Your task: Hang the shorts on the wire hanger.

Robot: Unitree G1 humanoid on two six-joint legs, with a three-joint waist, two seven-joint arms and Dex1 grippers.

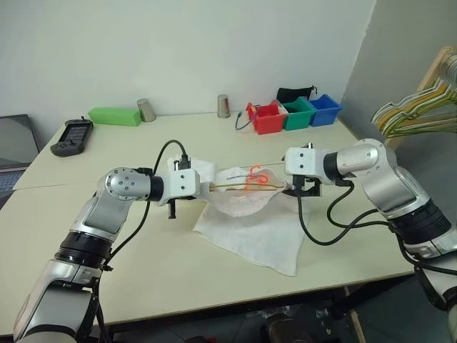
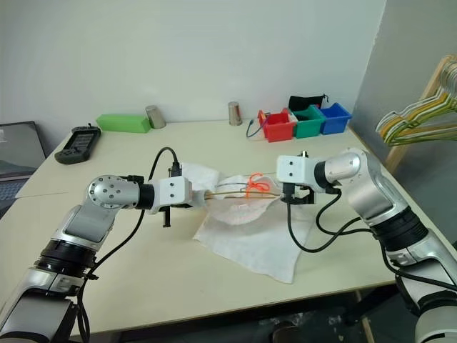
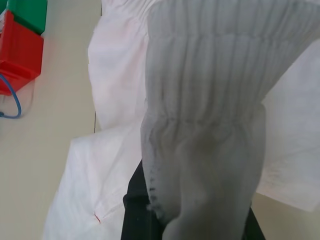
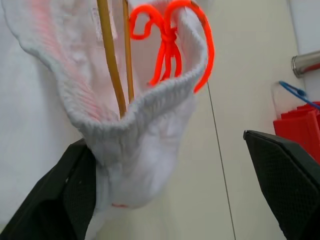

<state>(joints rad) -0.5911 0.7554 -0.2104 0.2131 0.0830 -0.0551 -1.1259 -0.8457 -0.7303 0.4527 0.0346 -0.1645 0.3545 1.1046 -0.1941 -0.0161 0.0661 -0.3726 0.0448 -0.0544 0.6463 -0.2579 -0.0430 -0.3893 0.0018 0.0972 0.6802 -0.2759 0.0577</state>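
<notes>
White shorts [image 1: 246, 214] waistband pinched by left gripper [image 3: 195, 220]; right gripper [image 4: 170, 200] wide open, empty; regrip waistband, seat wire hanger [image 4: 112, 65] evenly.

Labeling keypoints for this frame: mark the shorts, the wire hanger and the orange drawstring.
shorts [image 1: 260, 239], left eye view, flat fabric lying on the table.
wire hanger [image 4: 111, 60], right wrist view, thicker wire inside the waistband.
orange drawstring [image 4: 168, 41], right wrist view, the knot.

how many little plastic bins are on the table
3, in a row at the table's far right corner: the red bin nearest the middle, the green bin next to it, and the blue bin at the outer end.
</notes>
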